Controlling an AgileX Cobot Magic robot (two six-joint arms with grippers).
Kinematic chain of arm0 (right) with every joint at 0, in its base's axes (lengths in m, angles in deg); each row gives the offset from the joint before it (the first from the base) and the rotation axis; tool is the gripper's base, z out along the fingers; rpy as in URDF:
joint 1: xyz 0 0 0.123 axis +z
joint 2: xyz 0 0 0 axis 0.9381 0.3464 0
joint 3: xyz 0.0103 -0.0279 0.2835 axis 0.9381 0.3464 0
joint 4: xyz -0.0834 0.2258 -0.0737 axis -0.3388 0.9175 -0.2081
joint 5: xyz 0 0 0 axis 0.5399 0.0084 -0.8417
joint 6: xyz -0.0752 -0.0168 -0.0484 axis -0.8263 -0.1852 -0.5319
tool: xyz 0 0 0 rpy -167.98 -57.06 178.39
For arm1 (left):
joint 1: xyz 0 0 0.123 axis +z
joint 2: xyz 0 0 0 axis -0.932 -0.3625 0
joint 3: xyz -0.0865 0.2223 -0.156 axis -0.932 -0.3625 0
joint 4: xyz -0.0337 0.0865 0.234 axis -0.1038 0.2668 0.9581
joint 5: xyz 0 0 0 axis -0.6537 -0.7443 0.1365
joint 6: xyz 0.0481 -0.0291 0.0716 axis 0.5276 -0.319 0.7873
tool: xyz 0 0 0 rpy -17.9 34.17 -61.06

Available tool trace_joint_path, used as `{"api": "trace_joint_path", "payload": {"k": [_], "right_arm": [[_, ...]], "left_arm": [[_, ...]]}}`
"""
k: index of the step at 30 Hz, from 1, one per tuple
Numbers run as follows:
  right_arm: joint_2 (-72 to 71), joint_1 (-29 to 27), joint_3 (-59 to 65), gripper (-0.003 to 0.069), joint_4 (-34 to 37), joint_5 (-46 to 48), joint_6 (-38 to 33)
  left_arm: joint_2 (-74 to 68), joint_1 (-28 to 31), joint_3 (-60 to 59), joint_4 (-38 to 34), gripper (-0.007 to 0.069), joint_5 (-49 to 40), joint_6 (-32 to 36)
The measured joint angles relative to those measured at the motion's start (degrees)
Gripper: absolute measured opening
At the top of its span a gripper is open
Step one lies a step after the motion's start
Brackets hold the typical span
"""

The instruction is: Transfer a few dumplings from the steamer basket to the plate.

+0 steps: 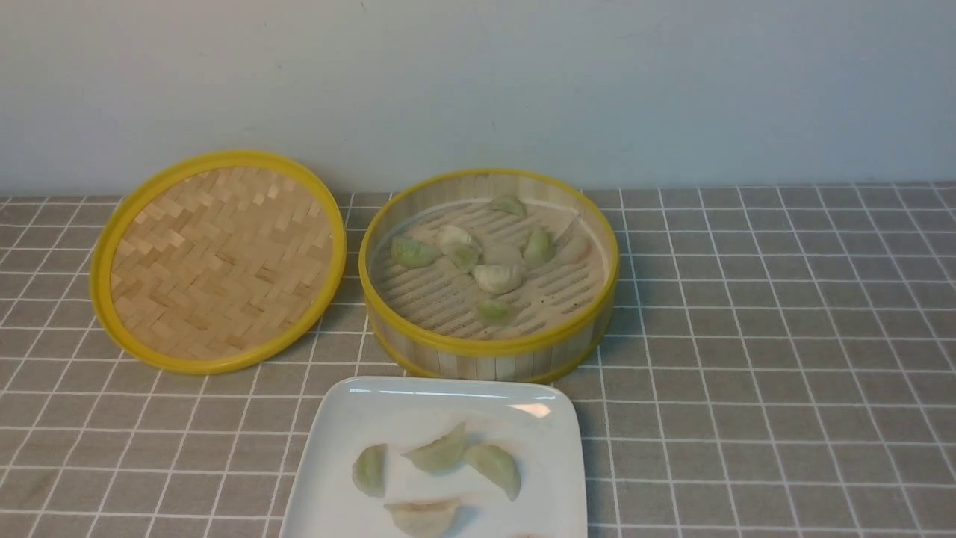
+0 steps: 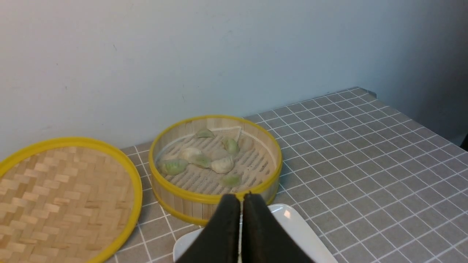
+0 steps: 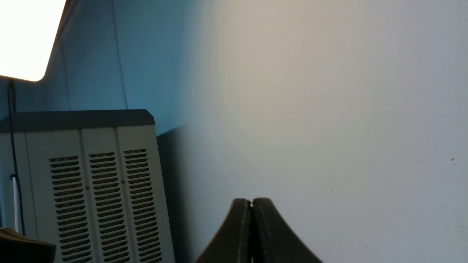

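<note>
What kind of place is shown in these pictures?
Probably an indoor test bench staged as a dining table: a grey checked tablecloth against a bare wall, with a vented equipment cabinet nearby.

One bamboo steamer basket, one woven lid and one white square plate are seen. Seven dumplings are counted in the basket. Four dumplings are counted whole on the plate, and a fifth is cut off at the frame's edge.
</note>
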Motion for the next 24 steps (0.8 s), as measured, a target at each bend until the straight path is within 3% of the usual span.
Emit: {"api": "trace_joint_path", "payload": {"k": [9, 13, 18, 24], "right_arm": [[0.0, 0.0, 0.0, -0.0015, 0.0, 0.0, 0.1], [0.0, 0.0, 0.0, -0.0015, 0.0, 0.0, 0.3], [0.0, 0.0, 0.0, -0.0015, 0.0, 0.0, 0.3], [0.0, 0.0, 0.0, -0.0015, 0.0, 0.0, 0.3]], "left_arm": [[0.0, 0.0, -0.6, 0.3, -0.0005, 0.7, 0.2], [0.6, 0.6, -5.4, 4.7, -0.0005, 5.1, -0.1], [3.8, 5.7, -15.1, 7.1, -0.0005, 12.3, -0.5], [12.0, 16.0, -36.4, 7.1, -0.0005, 26.4, 1.1]]}}
